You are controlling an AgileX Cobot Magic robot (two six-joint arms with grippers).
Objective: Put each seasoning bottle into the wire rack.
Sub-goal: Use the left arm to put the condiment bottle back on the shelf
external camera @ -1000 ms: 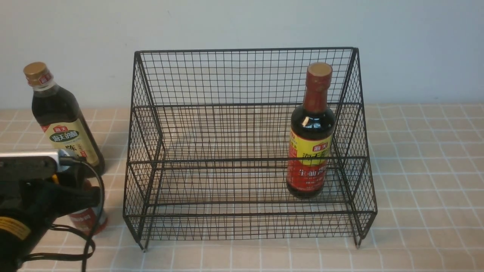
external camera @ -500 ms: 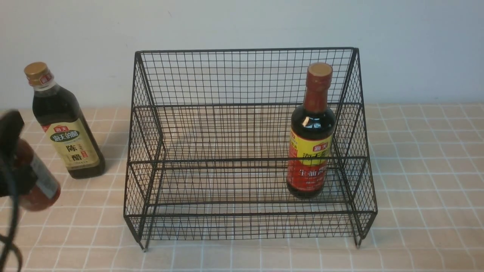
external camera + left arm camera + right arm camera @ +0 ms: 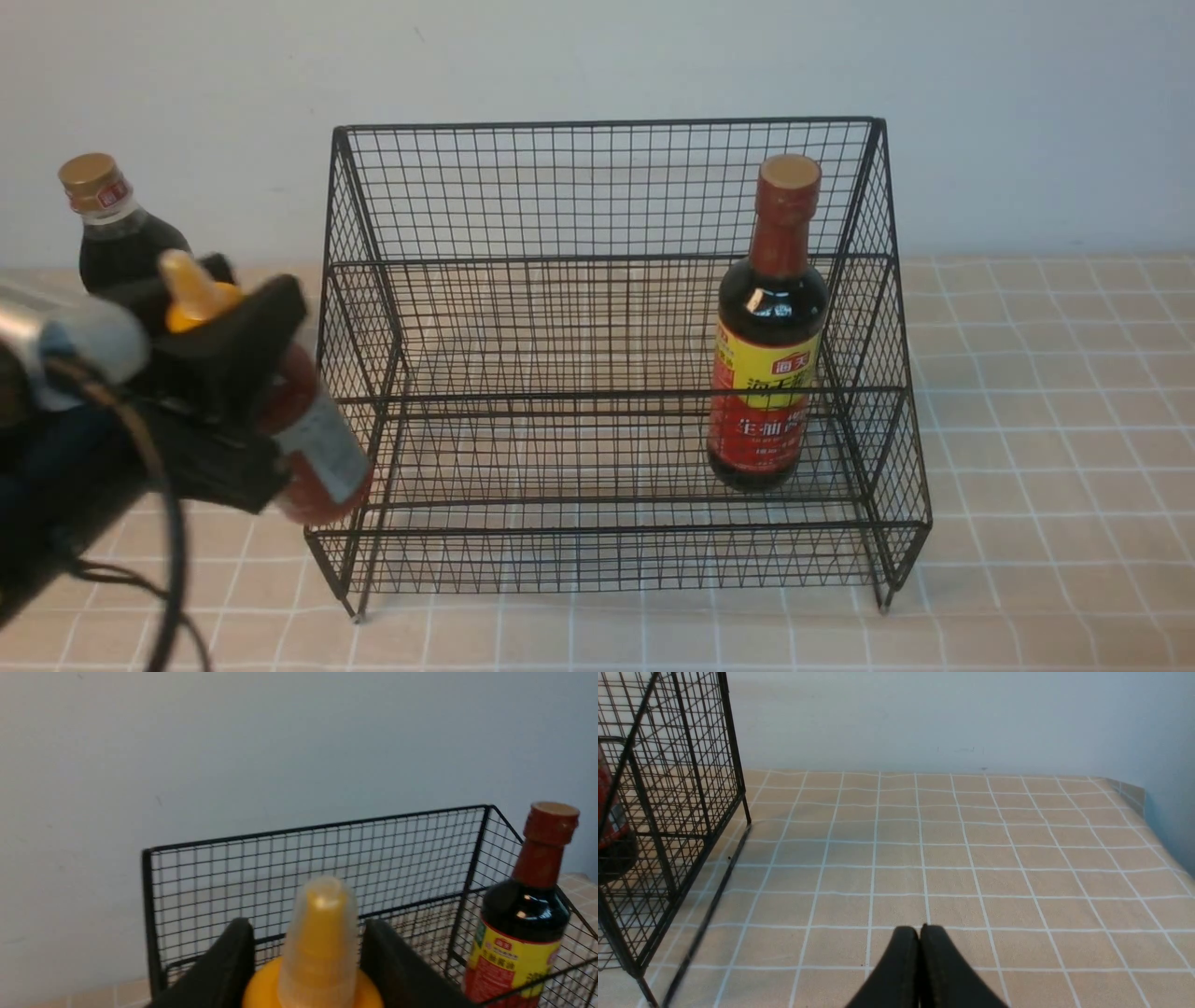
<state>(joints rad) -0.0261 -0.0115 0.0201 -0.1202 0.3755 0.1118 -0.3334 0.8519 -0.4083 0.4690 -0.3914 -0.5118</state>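
Note:
My left gripper (image 3: 266, 397) is shut on the small red seasoning bottle (image 3: 322, 457) with the yellow nozzle cap (image 3: 191, 294), holding it tilted in the air just outside the left side of the black wire rack (image 3: 607, 122). In the left wrist view the cap (image 3: 320, 933) sits between the black fingers (image 3: 229, 961). The dark bottle with the red neck (image 3: 770, 373) stands upright inside the rack on the right. The tall dark bottle with the gold cap (image 3: 98, 210) stands on the table behind my left arm, partly hidden. My right gripper (image 3: 920, 929) is shut and empty above the table, right of the rack (image 3: 733, 756).
The tiled beige table (image 3: 1055, 467) runs right of the rack. A pale wall (image 3: 597, 56) stands close behind the rack. My left arm's black cable (image 3: 173, 560) hangs at the lower left. The table's right edge (image 3: 1157, 844) shows in the right wrist view.
My left gripper has lifted the small red bottle off the table, swung out left, then come up and right to the rack's left side. The other bottles and the rack have not moved.

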